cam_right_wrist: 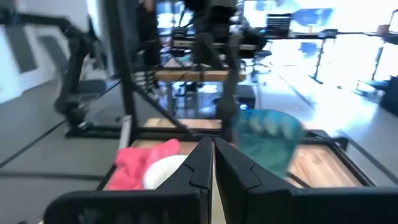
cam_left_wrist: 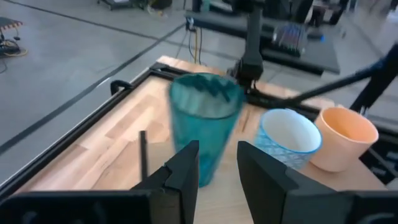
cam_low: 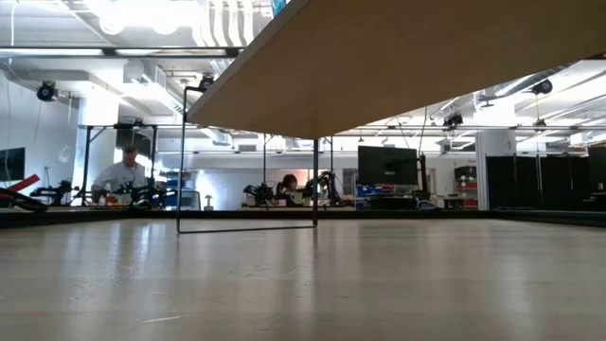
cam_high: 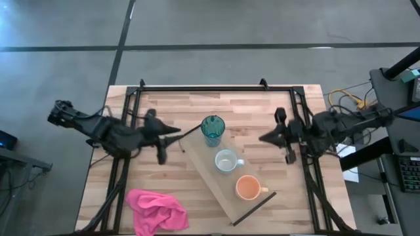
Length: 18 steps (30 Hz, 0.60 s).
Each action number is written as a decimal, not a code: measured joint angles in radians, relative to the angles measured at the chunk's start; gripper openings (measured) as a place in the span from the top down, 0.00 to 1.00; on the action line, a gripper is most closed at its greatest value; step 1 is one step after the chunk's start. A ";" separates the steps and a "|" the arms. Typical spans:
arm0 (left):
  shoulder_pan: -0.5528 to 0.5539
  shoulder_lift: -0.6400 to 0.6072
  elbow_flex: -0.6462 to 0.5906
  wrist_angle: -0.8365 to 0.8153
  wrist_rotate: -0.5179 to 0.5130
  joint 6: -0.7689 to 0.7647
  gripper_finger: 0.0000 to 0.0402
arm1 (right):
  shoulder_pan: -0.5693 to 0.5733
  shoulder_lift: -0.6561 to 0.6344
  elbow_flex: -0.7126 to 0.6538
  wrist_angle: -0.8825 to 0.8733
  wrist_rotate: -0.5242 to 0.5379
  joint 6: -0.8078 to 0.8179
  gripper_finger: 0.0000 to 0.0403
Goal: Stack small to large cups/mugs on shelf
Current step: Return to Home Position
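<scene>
Overhead, shelf [cam_high: 218,190]: long flat board of light wood, lying diagonally on the slatted tabletop [cam_high: 164,105]. A thin dark bracket shows at the end by the orange mug.
Tumbler [cam_high: 212,130]: tall, translucent teal, tapered. Stands upright on the shelf's far end.
White mug [cam_high: 226,160]: short, round, handle out to one side. On the shelf's middle, just beside the tumbler.
Orange mug [cam_high: 247,188]: short, smooth-walled, with a handle. On the shelf next after the white mug, toward the other end.
Left gripper [cam_high: 176,130]: off the shelf's left side, level with the tumbler, tips pointing at it. Fingers parted, nothing between them.
Right gripper [cam_high: 262,138]: off the shelf's right side, apart from the mugs. Fingers pressed together, empty.
Pink cloth [cam_high: 157,210]: soft crumpled heap on the tabletop, left of the shelf's orange-mug end.
Low view: plain underside of the shelf fills the upper part. A thin dark wire bracket [cam_low: 246,161] drops to the tabletop.
</scene>
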 joint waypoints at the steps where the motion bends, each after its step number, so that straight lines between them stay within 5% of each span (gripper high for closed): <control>1: 0.001 -0.046 -0.045 0.023 -0.001 0.000 0.76 | -0.027 -0.015 -0.016 0.005 -0.019 0.013 0.98; 13: 0.002 -0.396 -0.406 0.188 -0.002 0.138 0.76 | -0.174 -0.166 -0.243 0.068 -0.094 0.127 0.98; 18: 0.002 -0.486 -0.531 0.212 0.003 0.121 0.76 | -0.186 -0.233 -0.405 0.277 -0.090 0.147 0.98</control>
